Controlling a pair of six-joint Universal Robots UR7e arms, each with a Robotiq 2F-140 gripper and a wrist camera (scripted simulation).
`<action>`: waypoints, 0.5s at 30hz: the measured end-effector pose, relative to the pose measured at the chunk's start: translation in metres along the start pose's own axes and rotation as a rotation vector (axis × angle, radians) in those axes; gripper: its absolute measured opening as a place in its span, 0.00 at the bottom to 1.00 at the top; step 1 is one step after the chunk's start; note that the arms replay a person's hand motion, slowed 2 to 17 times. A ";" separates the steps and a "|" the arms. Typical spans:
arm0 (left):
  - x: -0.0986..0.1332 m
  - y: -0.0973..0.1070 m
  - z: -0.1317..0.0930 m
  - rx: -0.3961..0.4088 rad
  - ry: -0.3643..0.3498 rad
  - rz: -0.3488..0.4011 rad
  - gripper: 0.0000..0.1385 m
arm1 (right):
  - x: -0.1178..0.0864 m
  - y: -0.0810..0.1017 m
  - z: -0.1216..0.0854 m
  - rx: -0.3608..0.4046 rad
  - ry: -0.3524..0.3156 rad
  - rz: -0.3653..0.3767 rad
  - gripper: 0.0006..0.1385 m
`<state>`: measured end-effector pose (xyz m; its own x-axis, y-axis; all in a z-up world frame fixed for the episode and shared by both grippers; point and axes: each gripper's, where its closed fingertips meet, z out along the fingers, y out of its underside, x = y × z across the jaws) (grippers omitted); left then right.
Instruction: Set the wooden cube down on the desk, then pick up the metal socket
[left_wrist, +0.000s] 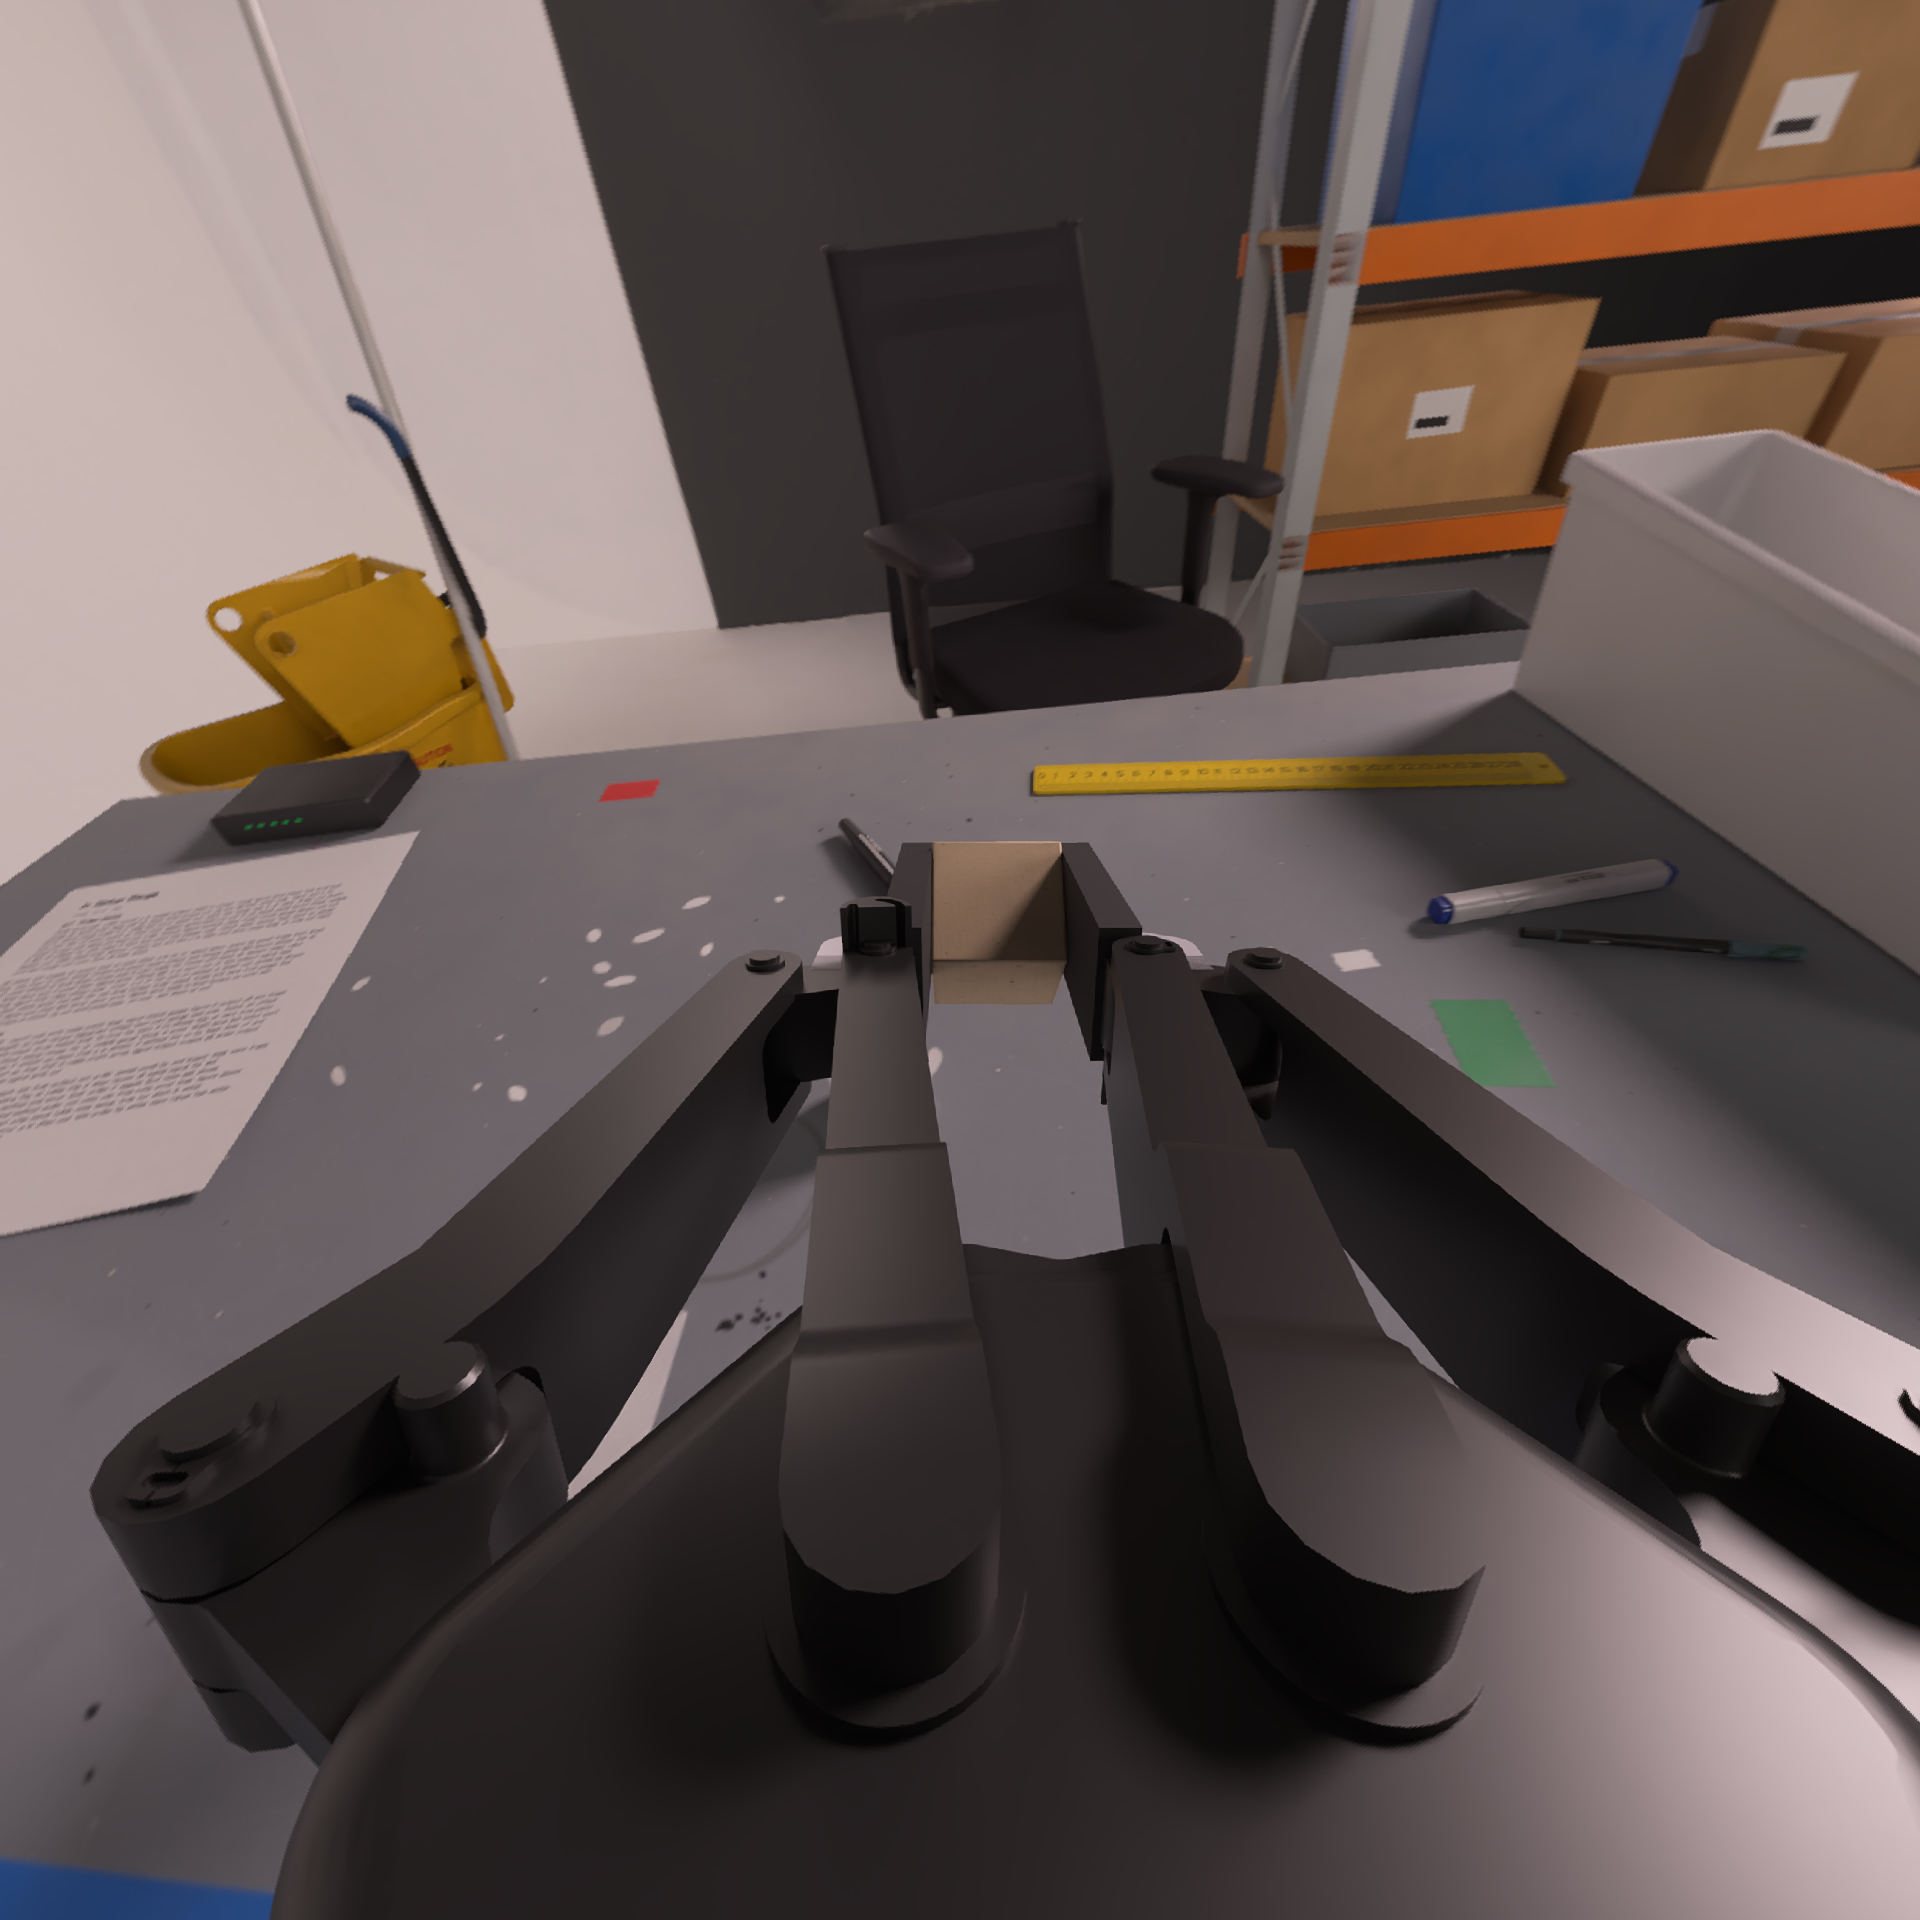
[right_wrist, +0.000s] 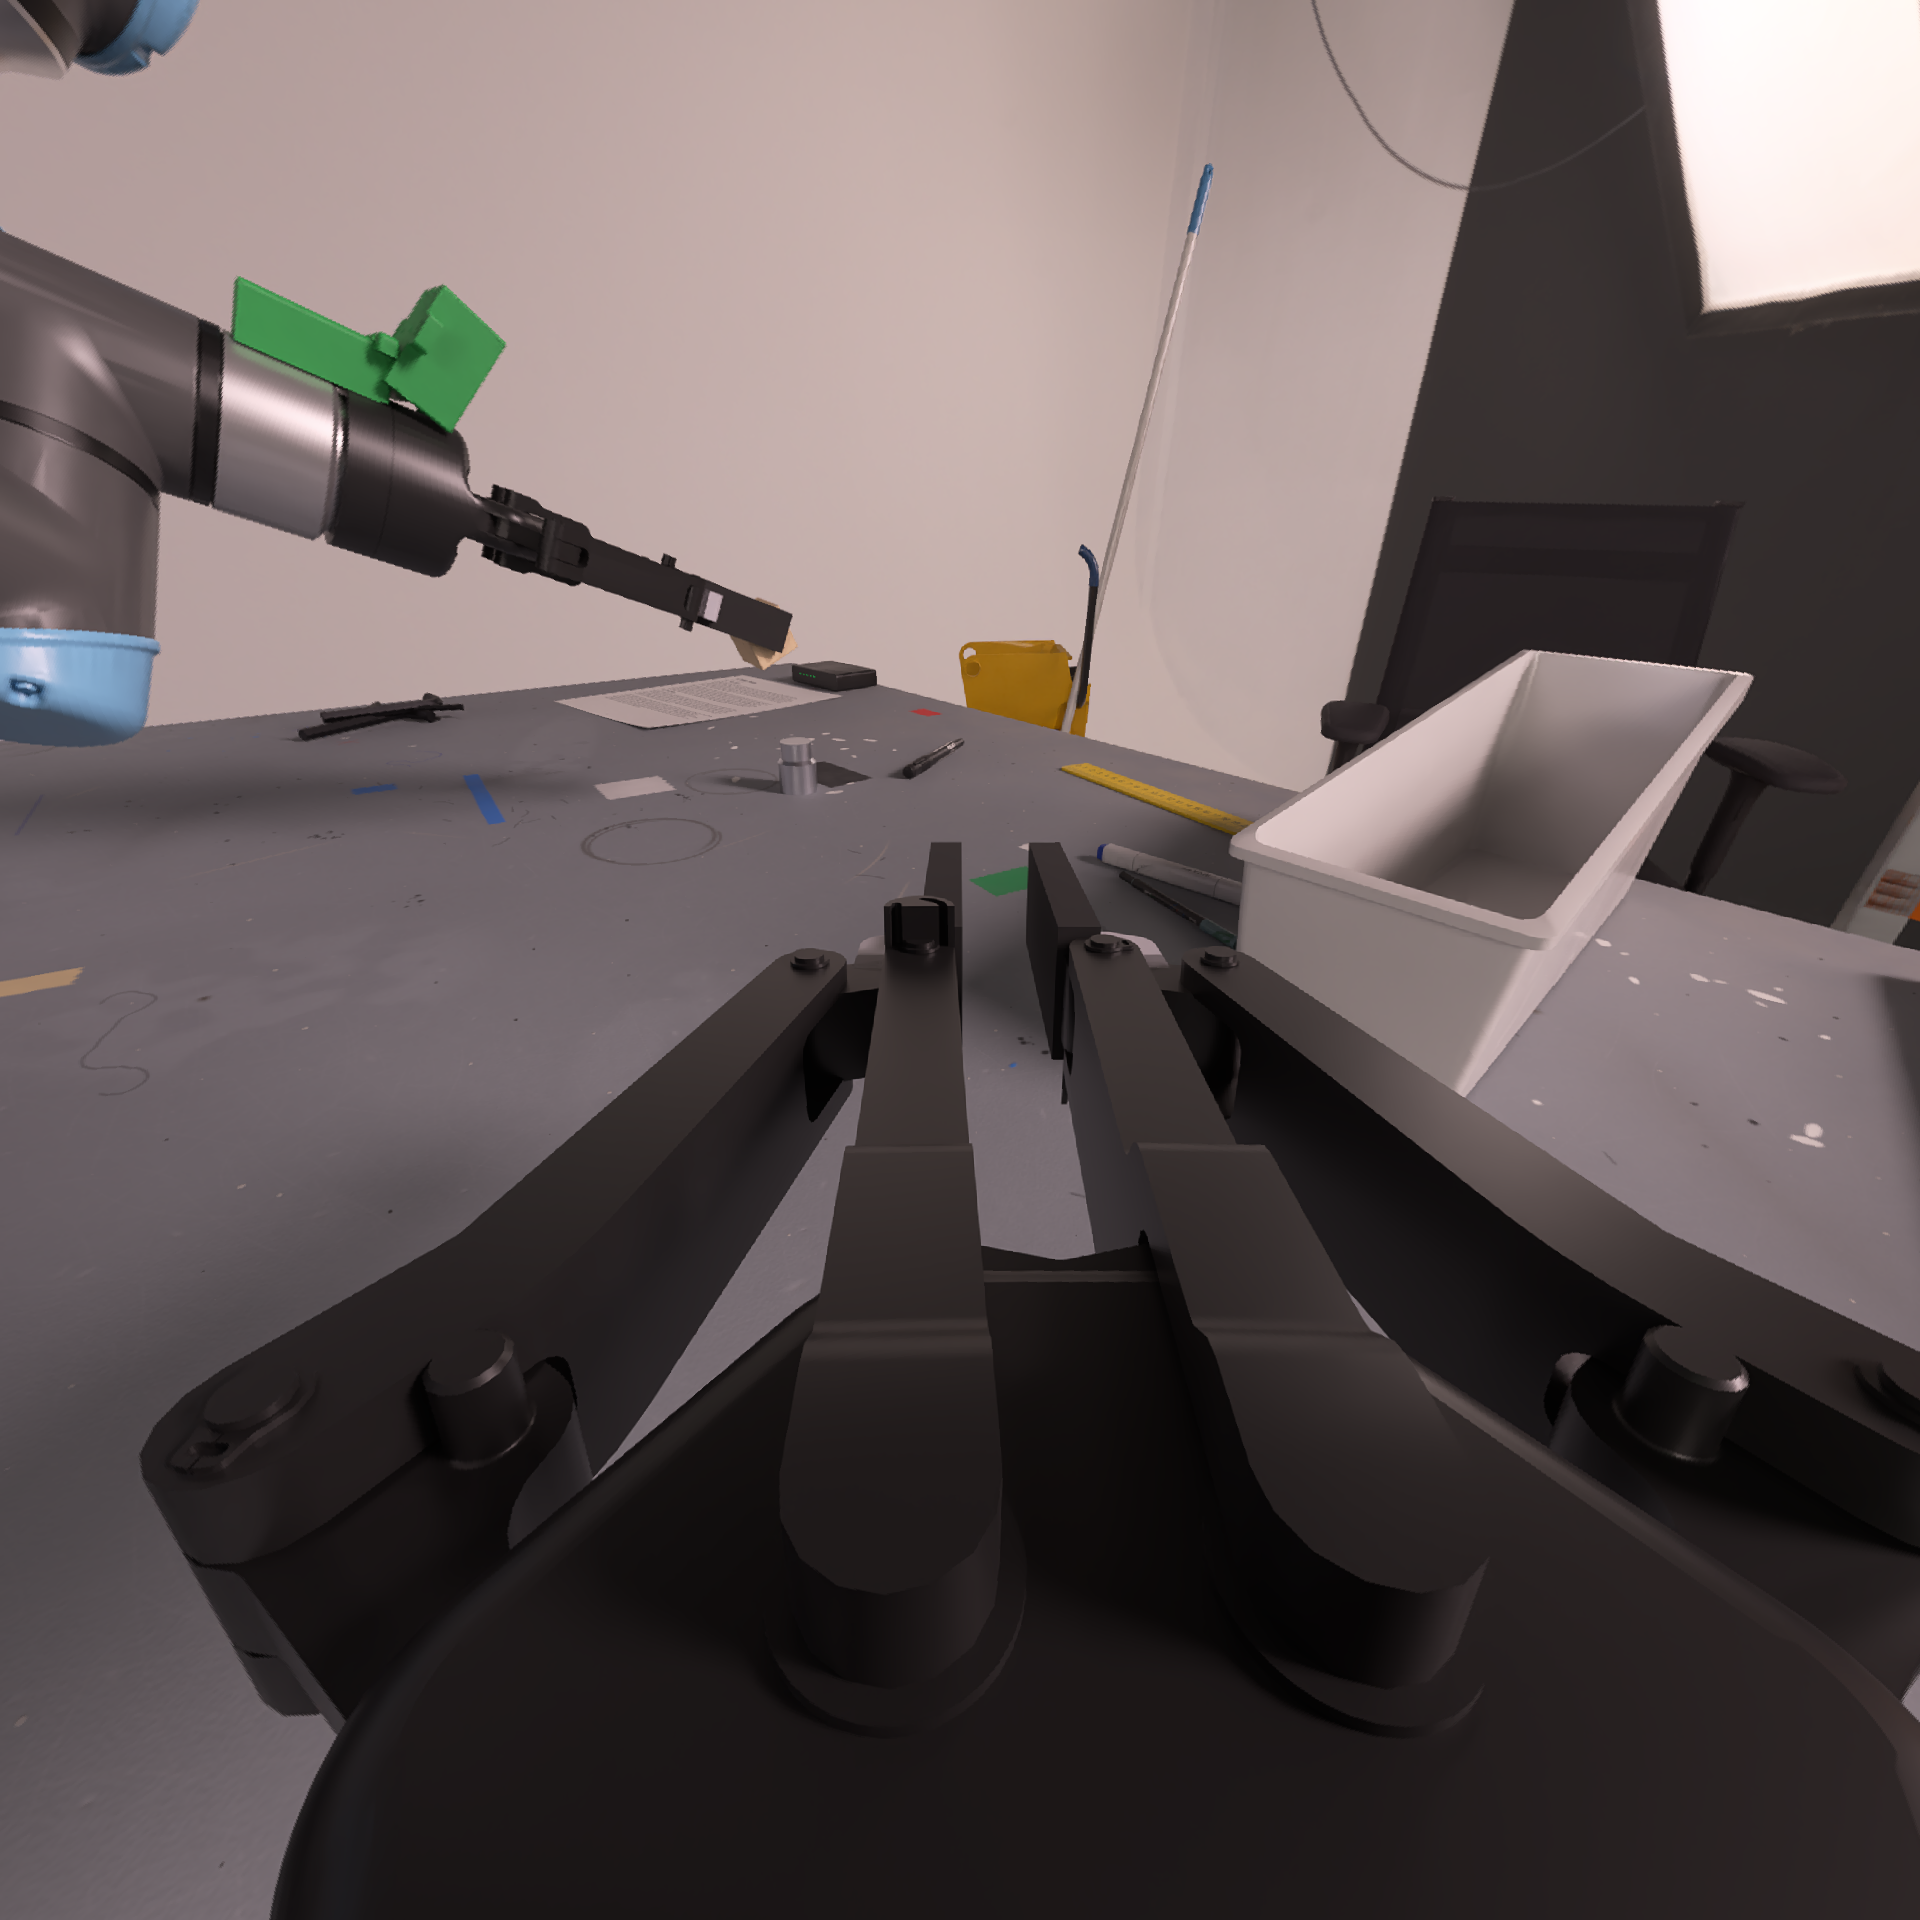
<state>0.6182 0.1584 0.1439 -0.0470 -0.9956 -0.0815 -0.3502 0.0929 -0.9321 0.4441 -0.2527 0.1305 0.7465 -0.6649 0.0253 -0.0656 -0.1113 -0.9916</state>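
- Right now the left gripper is clamped on the wooden cube, one finger on each side face; seen from the right wrist view the cube hangs well above the desk, so the set-down is not yet done.
- Nearer the other camera, the right gripper carries nothing, its fingers parallel with a narrow gap between them, low over the desk beside the white bin.
- Farther out, the metal socket stands upright, long axis vertical, ahead and a little left of the right gripper, and roughly below the left one; the left arm looks nearer to it.
- My guess: the cube needs a bare patch away from the socket, then a top-down grasp.
- Beyond lie a black pen, a yellow ruler, a printed sheet, then a mop bucket and an office chair.
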 end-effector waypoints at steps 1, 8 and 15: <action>0.004 -0.003 -0.002 0.010 0.014 0.006 0.23 | 0.000 0.000 0.000 0.000 0.000 0.000 0.12; 0.052 -0.028 -0.029 0.109 0.193 0.093 0.23 | 0.000 0.001 0.001 -0.005 0.002 -0.005 0.12; 0.109 -0.036 -0.057 0.136 0.419 0.199 0.23 | 0.000 0.003 0.002 -0.013 0.005 -0.007 0.12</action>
<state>0.5723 0.0472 0.1892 -0.4832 -0.8643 -0.1396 -0.1718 0.2499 -0.9529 0.4451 -0.2519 0.1272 0.7434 -0.6680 0.0330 -0.0692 -0.1259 -0.9896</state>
